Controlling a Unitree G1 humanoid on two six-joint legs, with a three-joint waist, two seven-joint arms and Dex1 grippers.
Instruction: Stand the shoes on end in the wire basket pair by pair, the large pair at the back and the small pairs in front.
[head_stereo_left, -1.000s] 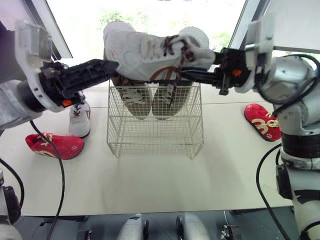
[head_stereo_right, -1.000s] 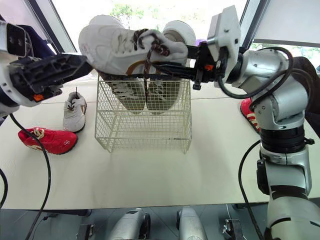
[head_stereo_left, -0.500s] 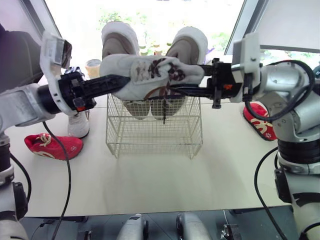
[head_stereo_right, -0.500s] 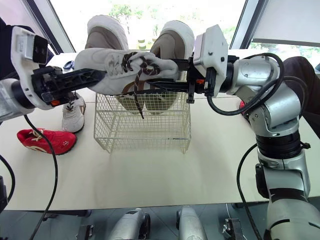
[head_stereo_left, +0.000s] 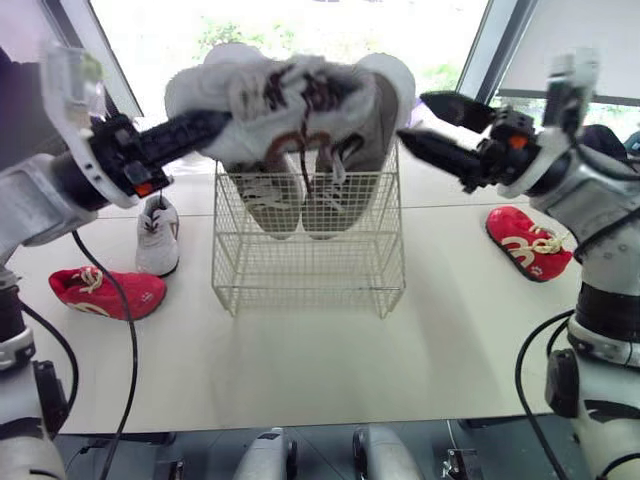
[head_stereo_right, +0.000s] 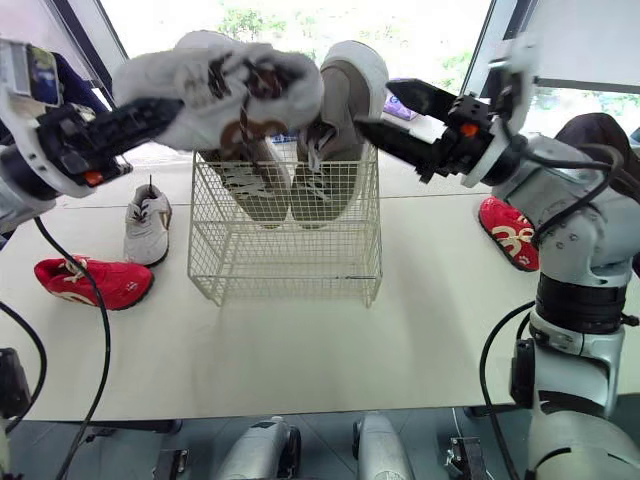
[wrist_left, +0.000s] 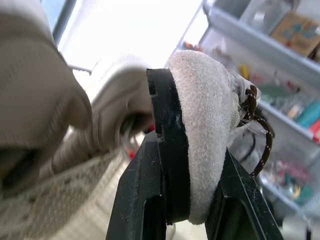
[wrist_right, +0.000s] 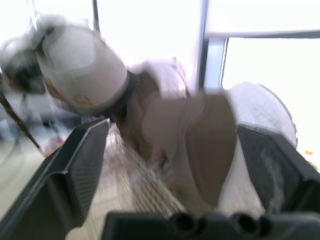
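A white shoe with brown laces (head_stereo_left: 270, 100) hangs above the wire basket (head_stereo_left: 310, 270). My left gripper (head_stereo_left: 215, 125) is shut on its toe end, and in the left wrist view the black fingers (wrist_left: 165, 150) clamp the suede edge (wrist_left: 205, 130). My right gripper (head_stereo_left: 413, 116) stands open just right of the shoe, touching nothing. Through its fingers (wrist_right: 75, 170) I see the large beige pair (wrist_right: 210, 140). That pair (head_stereo_left: 300, 200) stands on end at the back of the basket.
On the table left of the basket lie a small white shoe (head_stereo_left: 158, 240) and a red shoe (head_stereo_left: 95, 292). Another red shoe (head_stereo_left: 528, 245) lies at the right. The front half of the basket holds nothing. Windows stand behind the table.
My right gripper has opened, let go of the white shoe and drawn back to the right. The left gripper, now shut on the shoe, holds it above the basket.
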